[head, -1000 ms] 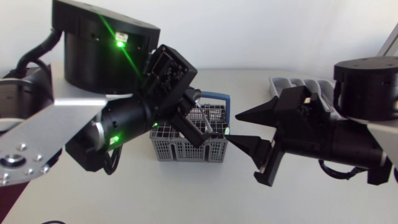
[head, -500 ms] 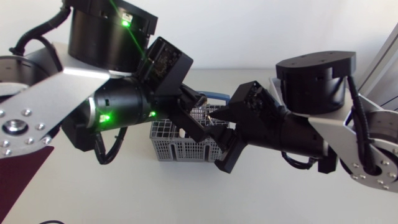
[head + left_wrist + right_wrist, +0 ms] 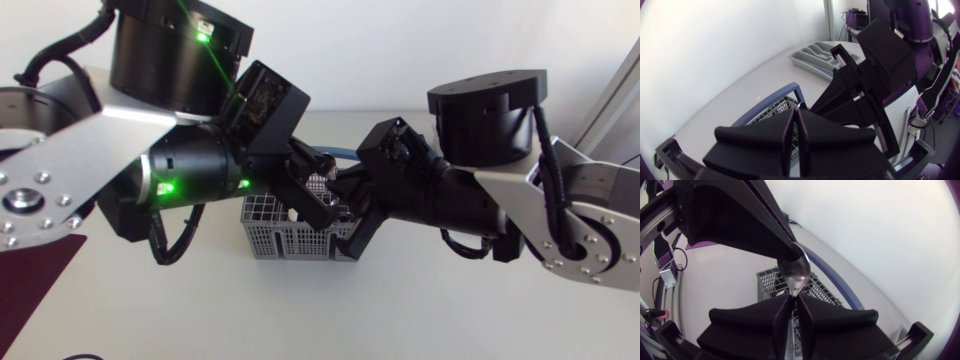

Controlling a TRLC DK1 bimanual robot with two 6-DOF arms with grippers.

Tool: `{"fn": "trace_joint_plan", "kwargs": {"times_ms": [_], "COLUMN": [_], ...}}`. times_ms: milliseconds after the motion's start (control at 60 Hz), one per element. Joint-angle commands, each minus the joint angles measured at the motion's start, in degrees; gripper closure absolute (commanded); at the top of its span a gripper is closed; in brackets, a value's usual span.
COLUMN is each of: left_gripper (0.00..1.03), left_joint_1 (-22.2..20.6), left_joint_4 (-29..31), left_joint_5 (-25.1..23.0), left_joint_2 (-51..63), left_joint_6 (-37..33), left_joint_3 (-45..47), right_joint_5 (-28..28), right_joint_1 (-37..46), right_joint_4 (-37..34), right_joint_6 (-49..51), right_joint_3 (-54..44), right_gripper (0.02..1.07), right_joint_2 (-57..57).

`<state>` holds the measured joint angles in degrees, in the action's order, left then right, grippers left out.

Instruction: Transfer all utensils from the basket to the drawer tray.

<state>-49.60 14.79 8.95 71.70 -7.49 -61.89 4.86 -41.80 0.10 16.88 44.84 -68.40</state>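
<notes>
Head view: left gripper (image 3: 322,203) and right gripper (image 3: 350,203) meet tip to tip above the basket (image 3: 285,238), seemingly for a handover. Left wrist view: fingers pressed together, drawer tray (image 3: 815,55) far ahead. Right wrist view: jaws pinch the spoon (image 3: 795,272) by its handle, bowl just ahead.

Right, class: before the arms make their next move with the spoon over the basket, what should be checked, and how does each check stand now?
1. Right gripper jaws on the handle of the spoon: ok, shut on it from both sides.
2. Left gripper clear of the spoon: not ok, its jaws are shut at the bowl end.
3. Basket upright beneath both grippers: ok.
4. Drawer tray in sight beyond the right gripper: ok.
5. Other utensils left in the basket: yes, a white one shows below the grippers.
</notes>
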Motion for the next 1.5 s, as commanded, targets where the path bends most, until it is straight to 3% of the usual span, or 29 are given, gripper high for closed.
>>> {"fn": "trace_joint_plan", "kwargs": {"times_ms": [0,150,333,450,567,850,1150,1400,1483], "left_gripper": [1.00,1.00,0.70,0.61,0.43,0.43,0.44,0.44,0.44], "left_joint_1": [0.30,0.39,1.26,1.97,3.02,4.25,5.66,5.83,6.01], "left_joint_4": [0.07,-0.20,-1.16,-1.51,-1.78,-0.02,7.36,10.09,11.14], "left_joint_5": [-0.78,-0.60,-0.51,-0.51,-0.51,-0.60,-5.79,-8.51,-9.57], "left_joint_2": [0.81,0.37,-1.30,-2.18,-2.88,-2.18,4.41,7.49,8.81], "left_joint_6": [1.33,1.51,1.42,1.16,1.16,1.07,1.33,1.69,1.60], "left_joint_3": [-1.74,-1.74,-2.36,-3.33,-3.94,-5.26,-8.69,-10.18,-10.36], "right_joint_5": [0.67,2.08,5.42,7.88,12.28,25.02,36.53,38.12,37.41], "right_joint_1": [0.84,1.02,1.37,2.60,6.21,22.29,48.48,63.51,67.20], "right_joint_4": [-0.98,-2.38,-4.84,-6.95,-9.94,-19.52,-34.90,-48.70,-49.23], "right_joint_6": [-0.89,-0.80,-0.27,1.05,2.98,16.25,45.61,68.55,73.12], "right_joint_3": [1.65,2.01,1.83,1.39,0.60,-1.07,2.36,13.43,16.95], "right_gripper": [1.01,1.01,1.01,1.01,1.01,1.01,1.01,1.01,1.01], "right_joint_2": [-1.12,-1.21,-1.21,-0.50,1.08,4.42,-1.91,-18.17,-22.83]}}
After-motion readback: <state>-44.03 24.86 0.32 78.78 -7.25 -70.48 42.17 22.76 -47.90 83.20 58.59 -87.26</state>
